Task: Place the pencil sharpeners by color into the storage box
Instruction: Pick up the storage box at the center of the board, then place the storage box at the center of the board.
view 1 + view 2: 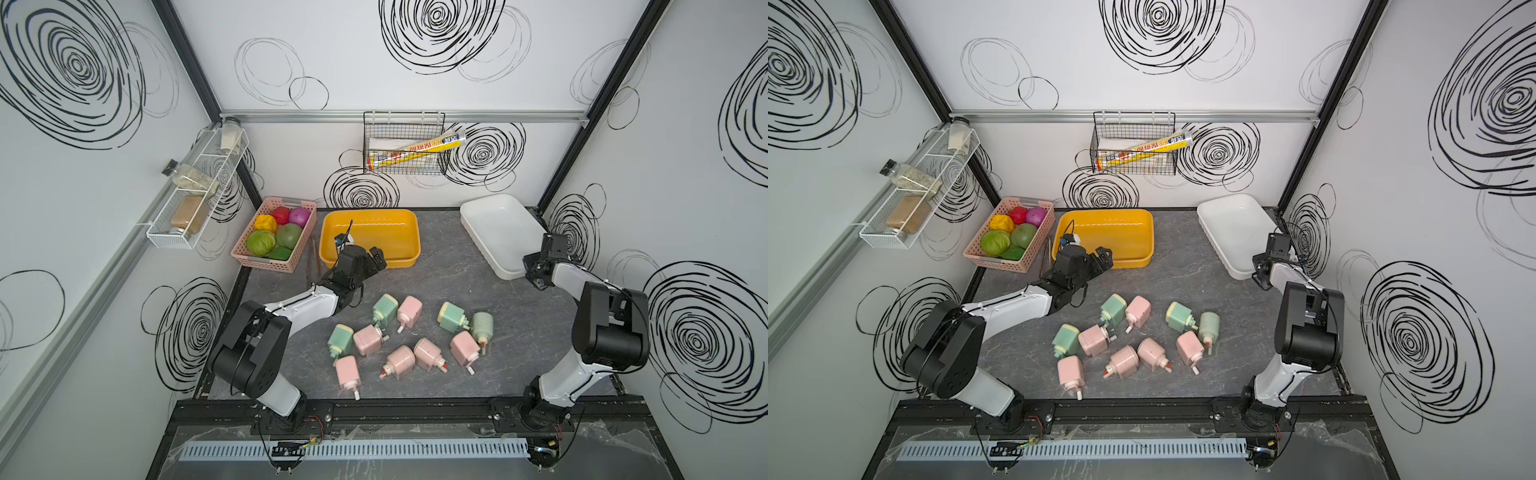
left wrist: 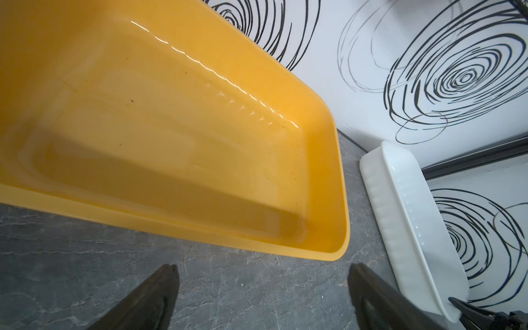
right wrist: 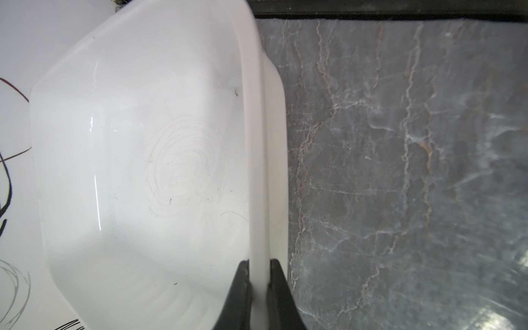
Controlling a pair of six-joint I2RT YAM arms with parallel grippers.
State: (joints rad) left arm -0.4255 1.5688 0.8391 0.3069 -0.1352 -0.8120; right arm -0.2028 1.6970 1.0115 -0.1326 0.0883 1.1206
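Step in hand: likely readying the boxes before any sorting, with no sharpener in either box yet.
Right gripper (image 3: 258, 270): clenched on the near rim of the white box (image 3: 257, 114), one finger inside the wall and one outside.
Left gripper (image 2: 263, 270): spread wide and empty, hovering over the table (image 2: 85, 271) just short of the front rim of the yellow box (image 2: 341, 200), touching nothing.
Pencil sharpeners (image 1: 368, 340): all ten loose on the table in a cluster at the front middle, between the two arms and well apart from both boxes. Six pink, four green, at mixed angles, several touching.
Next move, as a guess: dragging the white box nearer the cluster, slowly and level given the thin rim grip, then one colour per box.
For the left arm: either closing on the yellow rim or turning back for a first pick.
Around: pink basket (image 1: 266, 262) of toy vegetables (image 1: 261, 242) just beside the yellow box, not for sorting. Wire basket (image 1: 405, 116) on the back wall.
In the way: tight packing in the cluster, little finger room between neighbours, cranks sticking out.
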